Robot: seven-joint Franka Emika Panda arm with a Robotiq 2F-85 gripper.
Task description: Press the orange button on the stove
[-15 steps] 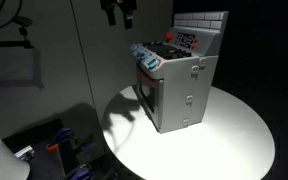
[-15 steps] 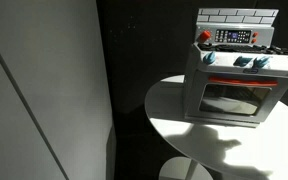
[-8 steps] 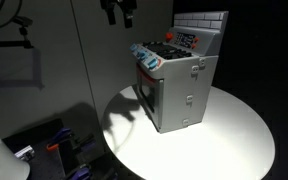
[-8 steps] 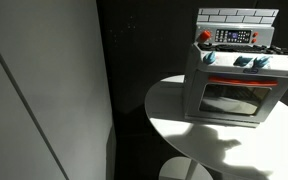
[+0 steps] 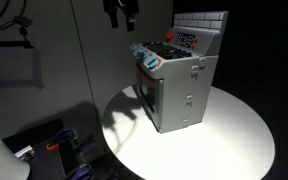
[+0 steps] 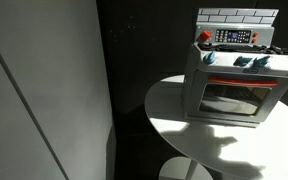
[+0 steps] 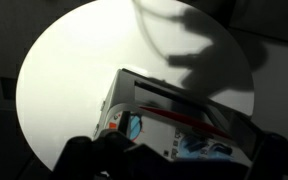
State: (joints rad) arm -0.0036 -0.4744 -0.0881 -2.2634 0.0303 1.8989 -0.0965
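The grey toy stove stands on a round white table; it also shows in an exterior view with its oven door facing the camera. An orange-red button sits at one end of its top panel, next to the white tiled back, and shows in an exterior view. My gripper hangs high above the table edge, up and to the side of the stove, its fingers apart and empty. In the wrist view the gripper is a dark shape over the stove top.
Blue knobs line the stove's front edge. A grey wall panel stands beside the table. Dark equipment lies on the dark stand beside the table. Bare table lies in front of the stove.
My gripper has shifted very slightly towards the stove. The stove has not moved.
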